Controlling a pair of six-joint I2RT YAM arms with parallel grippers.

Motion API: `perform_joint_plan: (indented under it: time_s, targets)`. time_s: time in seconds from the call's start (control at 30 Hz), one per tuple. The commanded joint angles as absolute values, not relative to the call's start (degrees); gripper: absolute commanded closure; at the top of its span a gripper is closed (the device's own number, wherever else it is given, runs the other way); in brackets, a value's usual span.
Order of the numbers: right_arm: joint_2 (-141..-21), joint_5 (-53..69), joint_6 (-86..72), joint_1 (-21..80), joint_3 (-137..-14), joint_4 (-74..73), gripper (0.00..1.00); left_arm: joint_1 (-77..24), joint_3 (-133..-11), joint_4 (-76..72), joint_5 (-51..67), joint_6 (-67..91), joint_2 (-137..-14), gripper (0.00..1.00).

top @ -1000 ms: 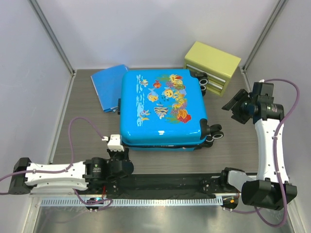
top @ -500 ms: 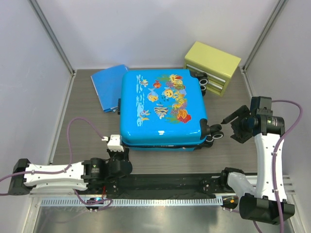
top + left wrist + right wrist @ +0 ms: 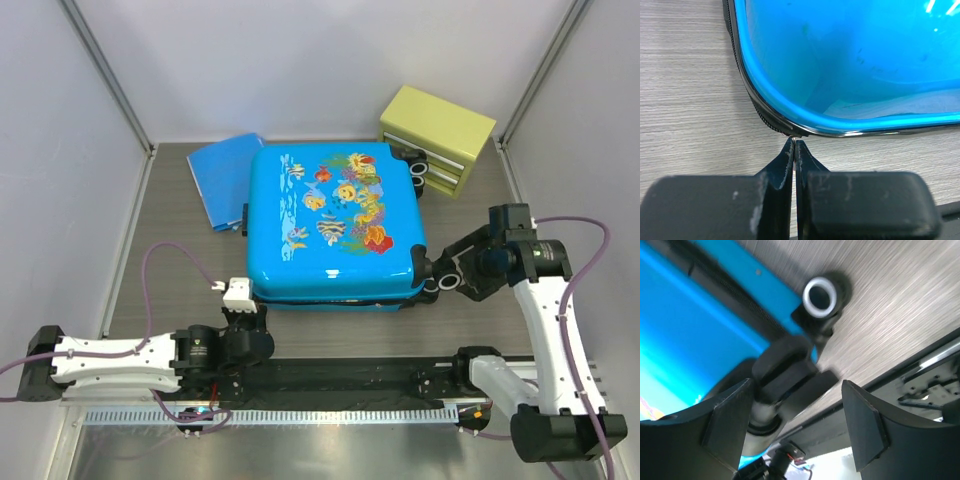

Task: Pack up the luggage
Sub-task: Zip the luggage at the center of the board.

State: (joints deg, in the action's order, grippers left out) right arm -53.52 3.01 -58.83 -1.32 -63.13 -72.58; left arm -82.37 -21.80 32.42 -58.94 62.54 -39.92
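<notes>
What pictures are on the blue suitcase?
Colourful cartoon fish on the suitcase lid, clearest from the top camera.

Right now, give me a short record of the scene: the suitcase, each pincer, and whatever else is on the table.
luggage: bright-blue fish-print suitcase, closed, lying flat, print side up
left pincer: shut, tips at the zip seam on the suitcase's near-left corner; whether they pinch a zip pull cannot be told
right pincer: open, fingers either side of a black wheel at the near-right corner
behind suitcase, left: blue folder, lying flat
behind suitcase, right: yellow-green drawer box
</notes>
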Motion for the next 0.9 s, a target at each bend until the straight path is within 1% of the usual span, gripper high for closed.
perform_joint_plan:
  time_s: [0.0,0.17,0.27,0.43,0.53,0.63,0.67,0.73,0.77,0.8,0.87]
  targets:
    - [-54.9,-2.2,-68.0,7.5,-64.7,-70.5,0.24,-82.5,-21.6,31.2,-57.4,62.2,-40.3,1.00]
    - [-57.5,-6.9,-70.7,10.4,-67.9,-71.4,0.23,-82.4,-21.6,31.5,-57.7,62.3,-39.8,1.00]
    - [-57.3,-8.5,-71.4,10.7,-67.2,-72.2,0.24,-82.5,-21.5,31.5,-57.7,62.3,-39.6,1.00]
    - [-56.1,-8.6,-72.4,10.9,-62.3,-71.0,0.28,-82.5,-21.5,31.4,-58.0,62.3,-39.6,1.00]
    - [-55.7,-9.0,-72.2,11.1,-59.5,-69.6,0.33,-82.5,-21.4,30.7,-57.8,61.6,-39.6,1.00]
    - [-56.0,-10.2,-71.5,11.1,-58.3,-67.6,0.51,-82.5,-21.6,30.4,-57.7,61.3,-40.3,1.00]
    - [-56.7,-10.5,-71.0,11.1,-58.4,-67.2,0.65,-82.4,-21.7,30.5,-57.7,61.3,-40.6,1.00]
    - [-57.6,-11.5,-69.6,11.1,-59.3,-66.9,0.79,-82.5,-21.8,30.5,-57.5,61.3,-40.9,1.00]
    - [-58.1,-12.2,-69.0,11.1,-60.7,-67.0,0.92,-82.4,-21.8,30.6,-57.6,61.4,-41.0,1.00]
    - [-58.6,-14.8,-68.5,11.0,-61.5,-68.0,0.98,-82.5,-21.9,30.8,-57.7,61.6,-40.9,1.00]
    - [-59.1,-17.5,-66.9,10.9,-64.2,-69.1,0.99,-82.5,-21.8,31.0,-57.7,62.0,-40.6,1.00]
